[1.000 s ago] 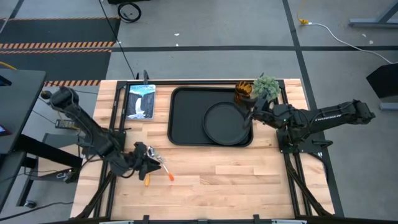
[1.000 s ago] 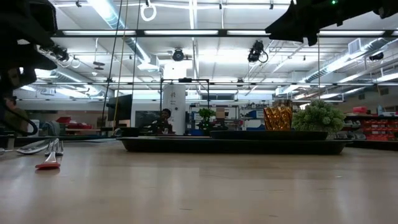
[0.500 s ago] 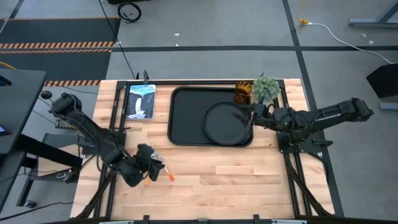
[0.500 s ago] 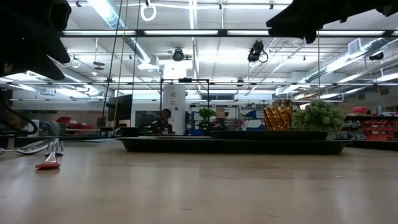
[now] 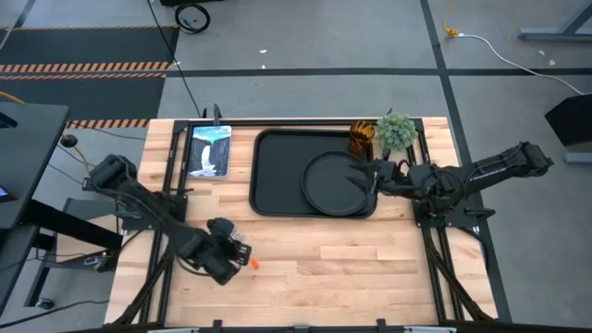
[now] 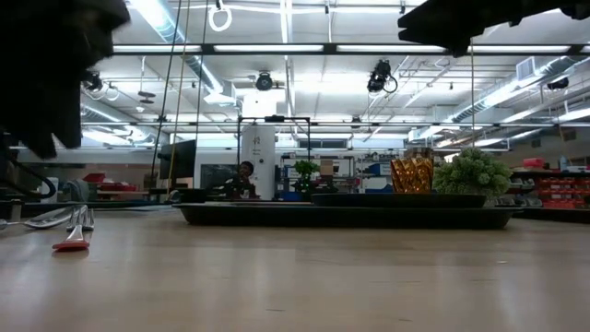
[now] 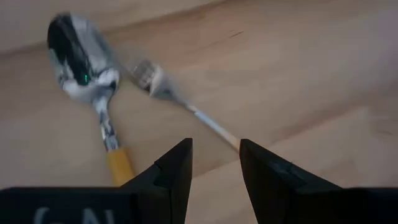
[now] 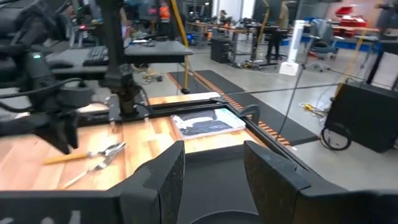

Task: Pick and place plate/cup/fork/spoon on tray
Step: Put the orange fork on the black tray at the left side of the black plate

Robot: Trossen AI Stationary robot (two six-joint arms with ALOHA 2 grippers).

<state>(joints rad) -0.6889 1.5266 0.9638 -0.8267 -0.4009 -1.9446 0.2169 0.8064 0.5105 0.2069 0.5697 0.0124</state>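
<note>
The fork (image 7: 163, 88) and the spoon (image 7: 84, 62) lie side by side on the wooden table at the near left. The fork's orange handle end (image 5: 252, 264) sticks out beside my left gripper (image 5: 233, 252). That gripper is open just above them, its fingers on either side of the fork's shaft (image 7: 214, 127) in the left wrist view. The round black plate (image 5: 335, 183) lies in the right half of the black tray (image 5: 277, 176). The amber cup (image 5: 360, 139) stands in the tray's far right corner. My right gripper (image 5: 376, 174) is open above the plate's right rim.
A small bushy green plant (image 5: 396, 129) stands right of the cup. A printed booklet (image 5: 209, 150) lies left of the tray at the far edge. Bare wood stretches along the table's near side. The low view shows the tray (image 6: 346, 215), cup (image 6: 412, 174) and plant (image 6: 472, 172).
My left gripper has moved a little toward the table's near right and down over the fork and spoon, now covering the spoon's handle. The fork and spoon have stayed where they were.
</note>
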